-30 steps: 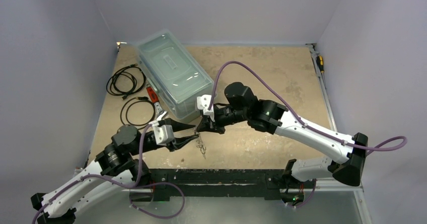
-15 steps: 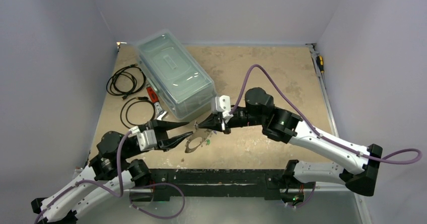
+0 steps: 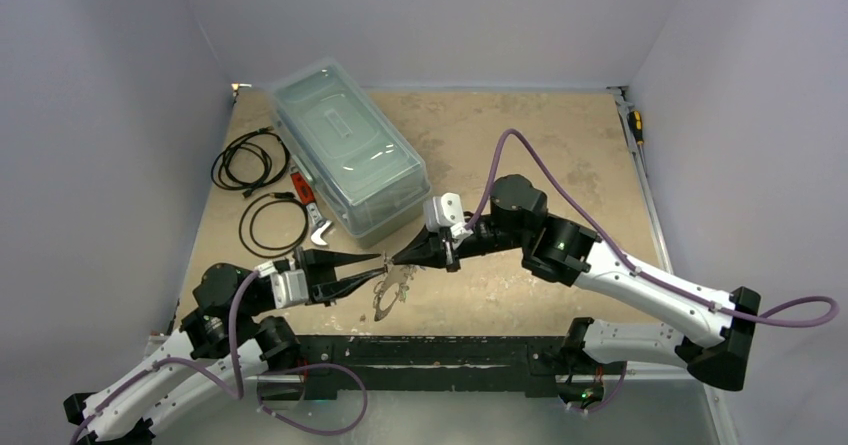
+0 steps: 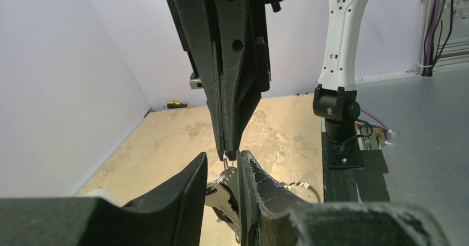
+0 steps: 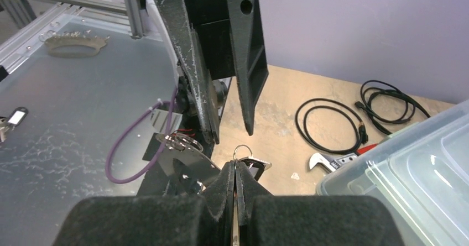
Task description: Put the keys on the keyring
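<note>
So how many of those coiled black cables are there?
2. One black cable coil lies at the left, beside the clear box; the second coil lies just below it in the overhead view. The box could hide more.

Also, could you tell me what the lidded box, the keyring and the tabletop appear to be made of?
The lidded box: translucent plastic, glossy, since light glares off its lid and its walls look see-through. The keyring: probably thin metal, as its pale band gleams; shiny plastic cannot be ruled out. The tabletop: likely wood or board, matt tan with worn pale patches.
</note>
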Robot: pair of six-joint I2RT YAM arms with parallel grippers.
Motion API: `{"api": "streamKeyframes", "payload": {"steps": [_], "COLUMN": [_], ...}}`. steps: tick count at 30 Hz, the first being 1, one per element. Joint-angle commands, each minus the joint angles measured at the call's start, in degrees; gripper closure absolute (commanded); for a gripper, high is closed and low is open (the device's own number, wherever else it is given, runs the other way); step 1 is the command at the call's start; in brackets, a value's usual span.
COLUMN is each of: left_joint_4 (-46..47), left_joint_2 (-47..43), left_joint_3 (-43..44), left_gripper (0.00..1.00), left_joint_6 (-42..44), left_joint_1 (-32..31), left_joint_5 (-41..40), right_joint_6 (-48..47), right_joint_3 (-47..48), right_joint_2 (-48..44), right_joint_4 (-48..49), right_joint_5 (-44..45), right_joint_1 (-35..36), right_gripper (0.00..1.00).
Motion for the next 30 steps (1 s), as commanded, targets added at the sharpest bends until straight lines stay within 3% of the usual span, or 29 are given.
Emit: {"api": "streamKeyframes", "payload": {"steps": [1, 13, 24, 30], "left_joint_4": [3.09, 5.64, 5.53, 5.57], "left_joint_2": [-0.45, 0.45, 1.08, 0.98], "left_joint_3": [-0.84, -3.38, -3.78, -3.86], "left_gripper": [0.74, 0.75, 1.00, 1.00], "left_joint_6": [0.97, 3.32, 4.75, 4.90], "left_joint_1": [-0.10, -0.09, -0.09, -0.09], "left_joint_5": [2.47, 5.29, 5.24, 5.38], "right_joint_6": [0.88, 0.73, 0.29, 1.95], "right_joint_3": [0.38, 0.14, -0.05, -1.57], "right_joint_2": [-2.81, -2.95, -2.34, -3.27], "right_joint_4": [2.71, 1.39, 1.89, 5.56], "right_joint_5": [-5.22, -5.09, -5.48, -4.94], "right_joint_1": [0.15, 0.11, 0.15, 0.14], "right_gripper": [1.00, 1.00, 1.00, 1.00]}}
